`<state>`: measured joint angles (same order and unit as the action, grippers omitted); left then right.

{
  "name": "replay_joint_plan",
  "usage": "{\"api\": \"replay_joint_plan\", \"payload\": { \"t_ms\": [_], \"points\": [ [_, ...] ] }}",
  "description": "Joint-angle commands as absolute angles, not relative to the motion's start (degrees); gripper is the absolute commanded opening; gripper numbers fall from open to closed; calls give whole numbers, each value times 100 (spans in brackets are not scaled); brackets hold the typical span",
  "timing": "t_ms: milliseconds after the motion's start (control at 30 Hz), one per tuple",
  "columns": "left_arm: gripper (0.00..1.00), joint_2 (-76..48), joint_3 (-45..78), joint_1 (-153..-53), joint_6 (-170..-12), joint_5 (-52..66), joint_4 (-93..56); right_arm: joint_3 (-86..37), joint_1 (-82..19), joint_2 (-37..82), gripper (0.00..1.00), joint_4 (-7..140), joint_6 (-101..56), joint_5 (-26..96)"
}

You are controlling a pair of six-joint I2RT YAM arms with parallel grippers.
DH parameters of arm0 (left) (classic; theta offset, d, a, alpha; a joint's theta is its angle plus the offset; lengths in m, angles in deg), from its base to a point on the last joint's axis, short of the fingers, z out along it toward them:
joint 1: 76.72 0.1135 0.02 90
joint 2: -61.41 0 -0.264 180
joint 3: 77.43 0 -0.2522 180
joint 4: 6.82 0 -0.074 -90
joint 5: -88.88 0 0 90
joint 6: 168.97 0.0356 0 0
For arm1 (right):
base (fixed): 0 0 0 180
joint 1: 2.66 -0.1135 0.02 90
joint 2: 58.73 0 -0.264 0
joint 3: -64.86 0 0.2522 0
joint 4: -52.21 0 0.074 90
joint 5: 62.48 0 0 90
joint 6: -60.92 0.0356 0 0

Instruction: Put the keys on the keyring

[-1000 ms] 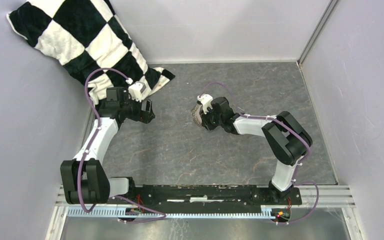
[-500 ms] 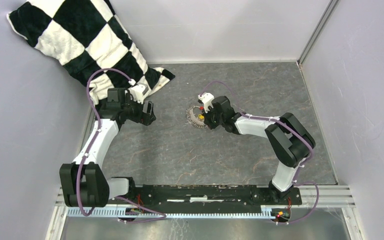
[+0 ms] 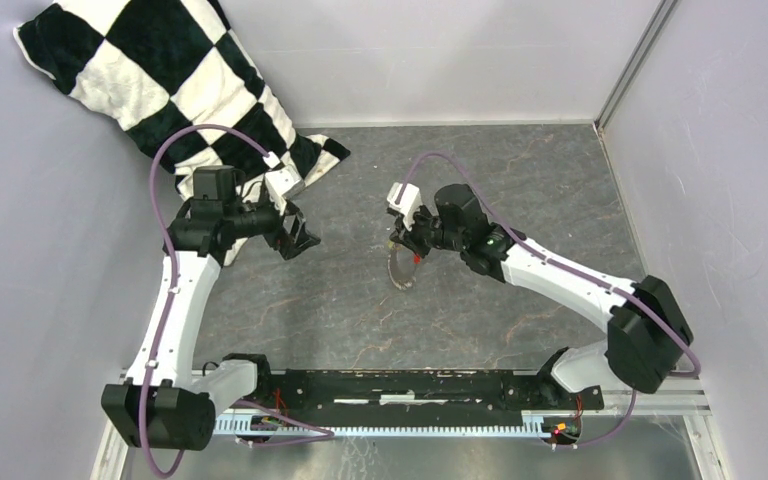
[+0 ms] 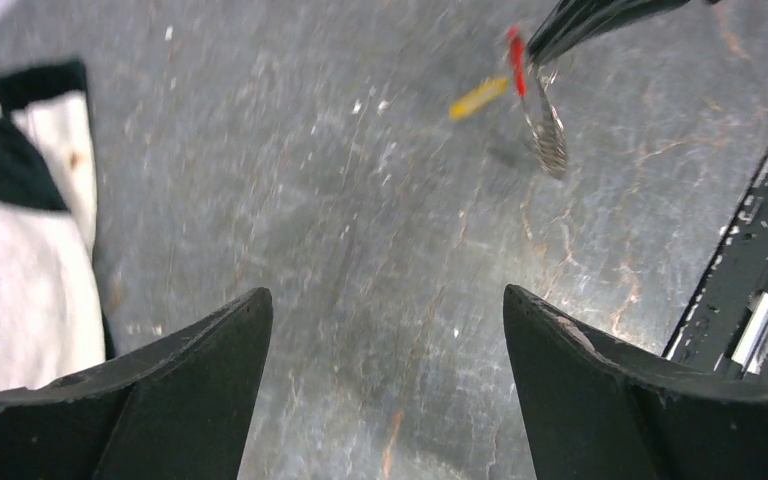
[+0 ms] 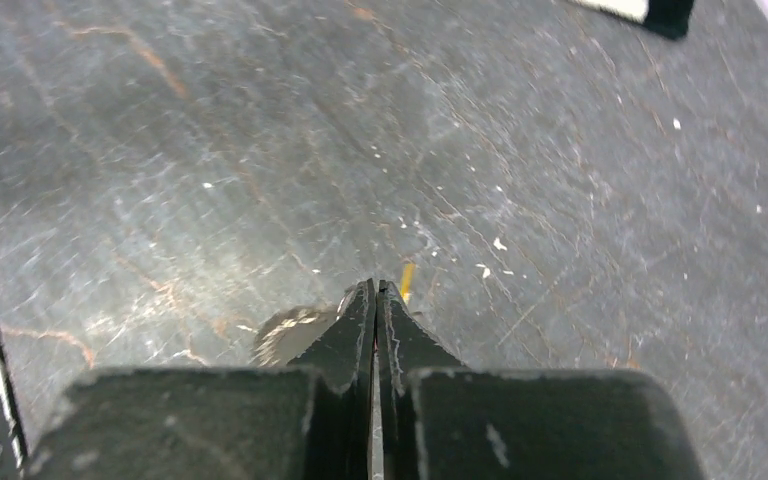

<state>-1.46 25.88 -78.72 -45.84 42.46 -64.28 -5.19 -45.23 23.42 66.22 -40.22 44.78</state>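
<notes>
Dangling keyring [image 4: 550,140]: just under right gripper [image 5: 375,290] tips
Right gripper: clamped on keyring
Left gripper [image 4: 385,300]: spread wide, well left

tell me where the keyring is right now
The keyring hangs from the shut right gripper over the middle of the table in the top view, yellow key just beside it.

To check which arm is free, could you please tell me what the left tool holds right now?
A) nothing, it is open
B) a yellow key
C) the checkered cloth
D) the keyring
A: the left tool stands wide open with nothing between its fingers, while the keyring hangs from the shut right tool.
</notes>
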Motion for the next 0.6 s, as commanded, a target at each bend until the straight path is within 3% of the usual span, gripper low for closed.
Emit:
{"api": "replay_joint_plan", "payload": {
  "t_ms": [0,400,567],
  "points": [
    [91,-15,2241,-8201,-3892,5031,-6706,-435,-4690,1758,0,6743,-4752,5075],
    [77,-53,2277,-9523,-4930,5096,-6705,-317,-4958,1078,0,5791,-4236,5820],
    [63,-176,2238,-9651,-5270,5282,-6700,-337,-4985,1038,0,5301,-3822,6127]
  ]
}}
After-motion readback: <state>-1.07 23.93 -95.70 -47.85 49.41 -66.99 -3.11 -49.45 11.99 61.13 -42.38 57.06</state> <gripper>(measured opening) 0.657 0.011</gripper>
